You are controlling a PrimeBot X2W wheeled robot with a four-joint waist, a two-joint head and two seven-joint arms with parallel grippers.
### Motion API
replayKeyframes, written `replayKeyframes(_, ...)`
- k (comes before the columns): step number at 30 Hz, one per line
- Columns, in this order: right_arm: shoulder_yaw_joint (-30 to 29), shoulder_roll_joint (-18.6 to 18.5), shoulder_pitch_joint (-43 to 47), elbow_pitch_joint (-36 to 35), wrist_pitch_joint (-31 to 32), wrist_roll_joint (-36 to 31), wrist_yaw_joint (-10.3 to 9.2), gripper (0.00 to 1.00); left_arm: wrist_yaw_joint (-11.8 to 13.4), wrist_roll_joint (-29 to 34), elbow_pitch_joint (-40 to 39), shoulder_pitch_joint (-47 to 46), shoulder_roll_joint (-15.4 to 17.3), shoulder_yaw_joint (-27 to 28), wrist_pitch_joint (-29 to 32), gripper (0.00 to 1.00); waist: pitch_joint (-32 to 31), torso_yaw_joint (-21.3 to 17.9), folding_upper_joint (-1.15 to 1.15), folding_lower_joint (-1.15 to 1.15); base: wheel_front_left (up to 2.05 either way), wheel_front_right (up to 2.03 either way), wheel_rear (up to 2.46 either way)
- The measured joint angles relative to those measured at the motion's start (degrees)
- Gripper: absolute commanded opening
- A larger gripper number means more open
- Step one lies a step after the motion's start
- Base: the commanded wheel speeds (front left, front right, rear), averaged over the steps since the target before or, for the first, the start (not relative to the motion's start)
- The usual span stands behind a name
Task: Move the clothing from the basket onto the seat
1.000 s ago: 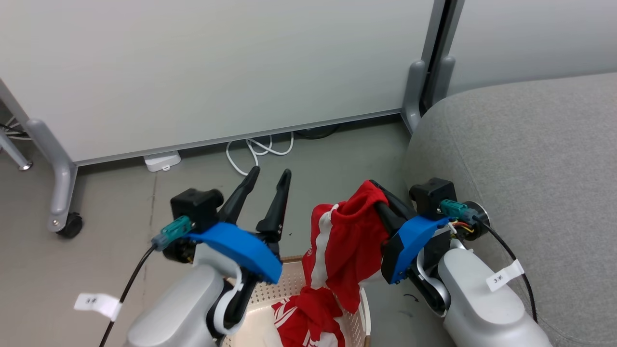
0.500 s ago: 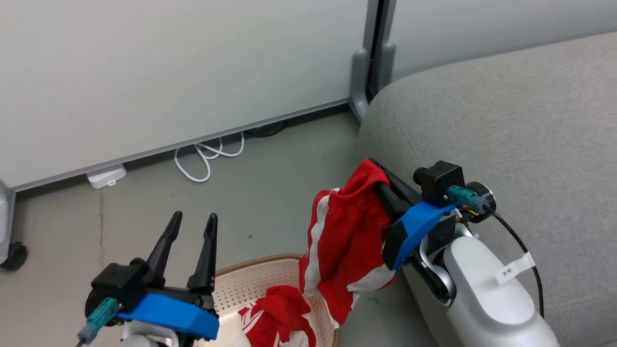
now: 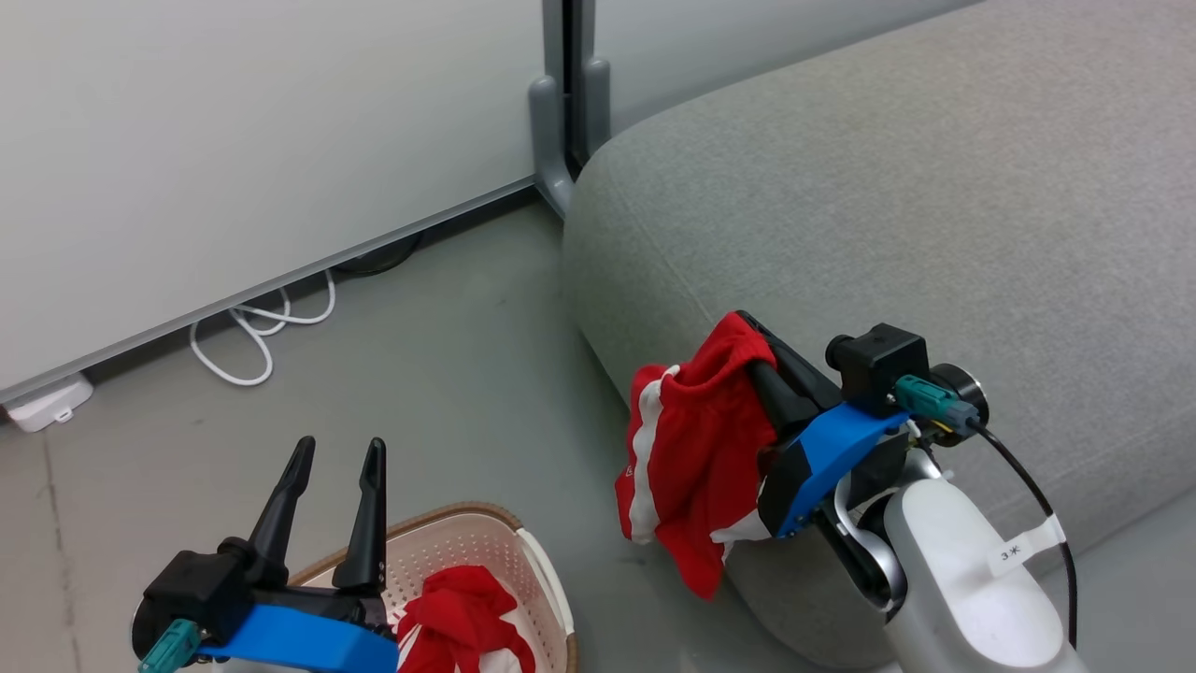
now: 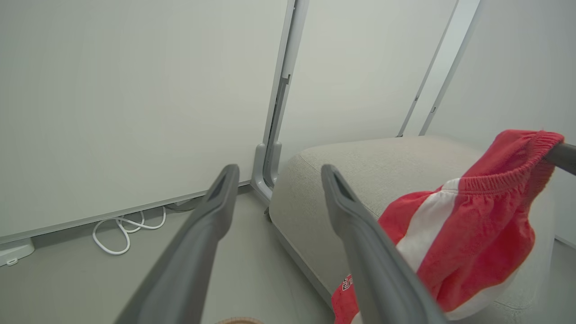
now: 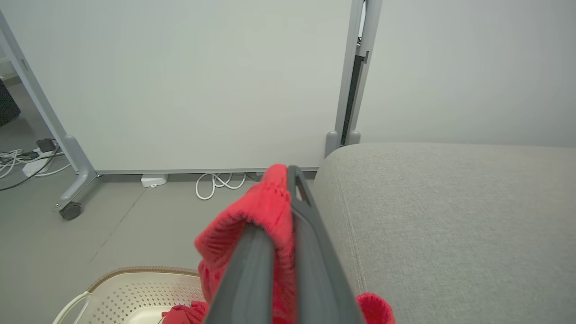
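The seat (image 3: 934, 187) now lies just beside and ahead of the right hand (image 3: 747, 322), the robot having turned toward it. The basket (image 3: 537, 561), below the left hand (image 3: 338, 447), holds the second garment (image 3: 458, 608). The carried garment (image 3: 696, 449), pinched in the closed right hand, has left the basket and drapes at the seat's front edge. The left hand is spread wide and empty. Judged: first transfer near release.

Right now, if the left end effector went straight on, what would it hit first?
Likely the partition foot beside the seat corner; ahead of the left end effector nothing nearer shows, depth unclear.
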Motion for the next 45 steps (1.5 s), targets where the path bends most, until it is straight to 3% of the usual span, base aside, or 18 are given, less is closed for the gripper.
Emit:
replayKeyframes(9, -1.9, 0.0, 2.7, -3.3, 1.1, -0.5, 0.00, 0.00, -1.6, 1.9, 0.7, 0.0, -1.2, 1.0, 0.0, 1.00, 0.6, -4.7, 0.00, 0.00, 0.00, 0.00, 0.00)
replayKeyframes(21, -7.3, 0.0, 1.4, -5.2, 1.4, 0.0, 0.00, 0.00, -2.5, 3.0, 1.0, -1.1, -1.5, 1.1, 0.0, 1.00, 3.0, -4.1, 0.00, 0.00, 0.00, 0.00, 0.00)
replayKeyframes(27, -12.5, -0.8, -7.7, -5.5, 3.0, -1.5, 0.00, 0.00, -2.7, 3.5, -0.9, -2.8, -0.8, 1.1, 0.0, 1.00, 6.3, -3.3, 0.00, 0.00, 0.00, 0.00, 0.00)
replayKeyframes(35, -21.4, -6.8, -25.3, -2.5, 5.2, -3.9, 0.01, 0.00, -2.8, 4.6, -4.1, -6.3, 2.3, 0.9, 0.0, 1.00, 13.2, -2.3, 0.00, 0.00, 0.00, 0.00, 0.00)
replayKeyframes(45, -34.7, -13.3, -42.5, 1.7, 3.0, -7.1, 0.00, 0.00, -2.8, 4.8, -11.0, -11.3, 6.3, 1.4, 1.9, 1.00, 23.8, -1.3, 0.00, 0.01, 0.00, 0.00, 0.00)
